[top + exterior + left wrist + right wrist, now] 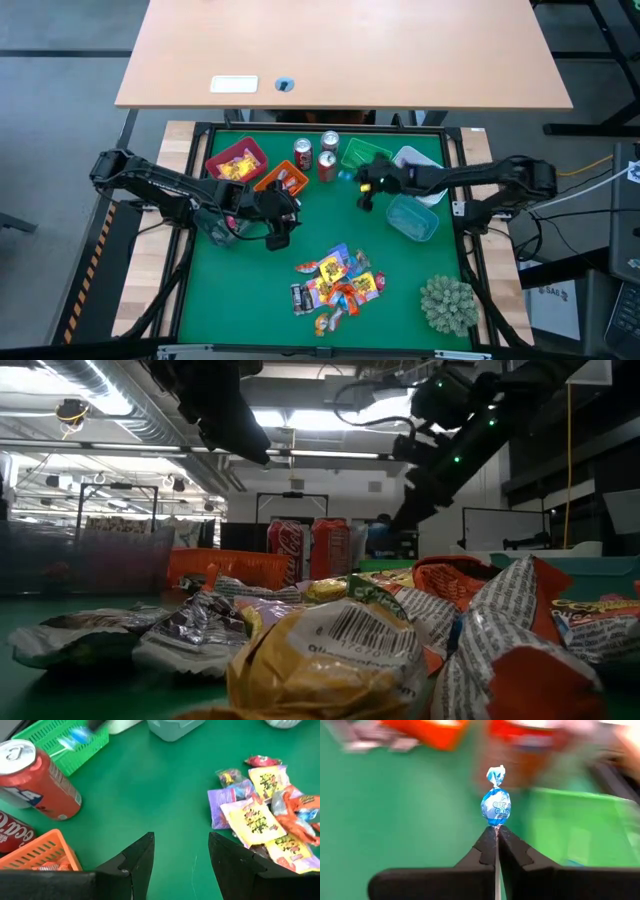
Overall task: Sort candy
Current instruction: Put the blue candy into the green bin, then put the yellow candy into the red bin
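Right end effector (496, 831) pinches a blue lollipop (495, 806) by its stick, beside the green basket (580, 827), upper centre, for sorting; left end effector (181, 852) open.

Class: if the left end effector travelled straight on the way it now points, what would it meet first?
The left end effector, open, faces bare green mat. Probably it meets the mat first; the candy pile lies to one side.
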Controlling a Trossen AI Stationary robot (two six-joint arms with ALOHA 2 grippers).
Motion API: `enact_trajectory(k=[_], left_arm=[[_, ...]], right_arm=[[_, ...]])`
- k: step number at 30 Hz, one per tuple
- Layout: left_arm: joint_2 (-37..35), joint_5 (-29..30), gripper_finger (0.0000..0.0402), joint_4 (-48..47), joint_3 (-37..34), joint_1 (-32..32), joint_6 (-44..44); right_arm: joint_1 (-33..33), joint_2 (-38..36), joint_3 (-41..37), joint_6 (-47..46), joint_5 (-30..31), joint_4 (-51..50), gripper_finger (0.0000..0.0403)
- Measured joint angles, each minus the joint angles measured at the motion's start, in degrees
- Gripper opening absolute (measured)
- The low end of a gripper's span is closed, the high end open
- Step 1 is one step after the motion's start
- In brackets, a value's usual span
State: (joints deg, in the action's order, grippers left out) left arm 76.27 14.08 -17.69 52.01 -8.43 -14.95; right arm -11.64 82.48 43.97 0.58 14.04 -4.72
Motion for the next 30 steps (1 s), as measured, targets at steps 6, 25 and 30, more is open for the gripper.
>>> enact_trajectory(k=[6, 25, 30], left_arm=[[-0.02, -0.01, 0.0176, 3.09, 0.0, 0.0, 0.03], [1.82, -0.03, 0.0176, 18.25, 0.02, -7.18, 0.07], [7.96, -0.03, 0.0176, 29.34, 0.02, -10.24, 0.51]], right_arm=[[-7.55, -0.85, 0.0, 0.02, 4.46, -2.16, 0.0005], [-13.15, -0.5, -0.01, -0.24, -1.65, -2.44, 0.0102], [-13.13, -0.5, 0.0, -0.24, -1.68, -2.54, 0.0133]])
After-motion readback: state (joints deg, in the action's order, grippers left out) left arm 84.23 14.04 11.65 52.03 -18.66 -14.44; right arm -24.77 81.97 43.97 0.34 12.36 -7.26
